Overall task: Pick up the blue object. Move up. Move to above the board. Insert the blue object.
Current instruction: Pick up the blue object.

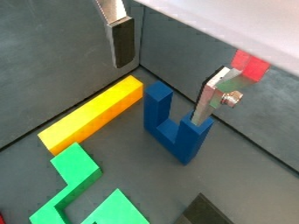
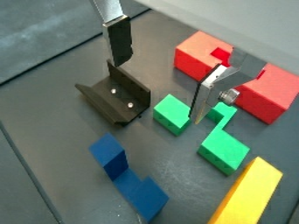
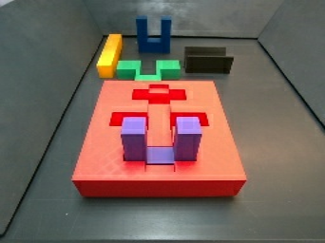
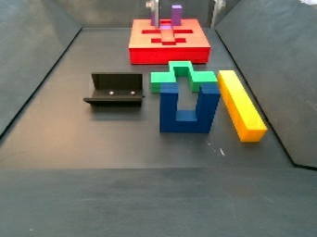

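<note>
The blue object (image 3: 154,36) is a dark blue U-shaped block. It stands on the floor with its prongs up, beyond the green block, and it shows in both wrist views (image 1: 176,122) (image 2: 122,166) and close up in a side view (image 4: 188,100). The board (image 3: 102,142) is a large red slab with a purple U-shaped block (image 3: 158,138) set in it. My gripper (image 1: 158,92) (image 2: 160,92) is open and empty, held high above the floor. It is apart from the blue object. Its fingertips (image 4: 155,9) seem to show at the top edge of a side view.
A yellow bar (image 3: 109,54) lies beside the blue object. A green block (image 3: 148,68) lies between the blue object and the board. The dark fixture (image 3: 210,60) stands on the blue object's other side (image 4: 118,90). Grey walls enclose the floor.
</note>
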{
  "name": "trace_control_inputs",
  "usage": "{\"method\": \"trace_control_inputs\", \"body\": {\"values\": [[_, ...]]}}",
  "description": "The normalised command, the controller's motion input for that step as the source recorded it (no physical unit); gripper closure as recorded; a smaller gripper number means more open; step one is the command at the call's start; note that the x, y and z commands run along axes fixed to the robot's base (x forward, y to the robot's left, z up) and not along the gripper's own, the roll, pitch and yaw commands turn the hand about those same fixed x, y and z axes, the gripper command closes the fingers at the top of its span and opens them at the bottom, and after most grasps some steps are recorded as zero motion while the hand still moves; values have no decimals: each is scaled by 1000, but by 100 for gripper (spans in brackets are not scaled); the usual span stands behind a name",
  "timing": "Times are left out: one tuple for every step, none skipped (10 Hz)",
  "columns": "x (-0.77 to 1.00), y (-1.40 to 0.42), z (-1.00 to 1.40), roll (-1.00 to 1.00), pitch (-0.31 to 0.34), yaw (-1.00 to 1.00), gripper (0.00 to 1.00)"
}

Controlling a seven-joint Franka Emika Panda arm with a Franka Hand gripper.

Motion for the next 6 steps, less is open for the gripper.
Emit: {"method": "trace_control_inputs", "body": {"values": [[549, 469, -606, 11, 0, -40, 0], [523, 554, -714, 26, 0, -17, 0], [480, 543, -777, 31, 0, 0, 0], [537, 423, -697, 13, 0, 0, 0], [591, 300, -551, 0, 0, 0, 0], [509, 206, -449, -9, 0, -9, 0]]}}
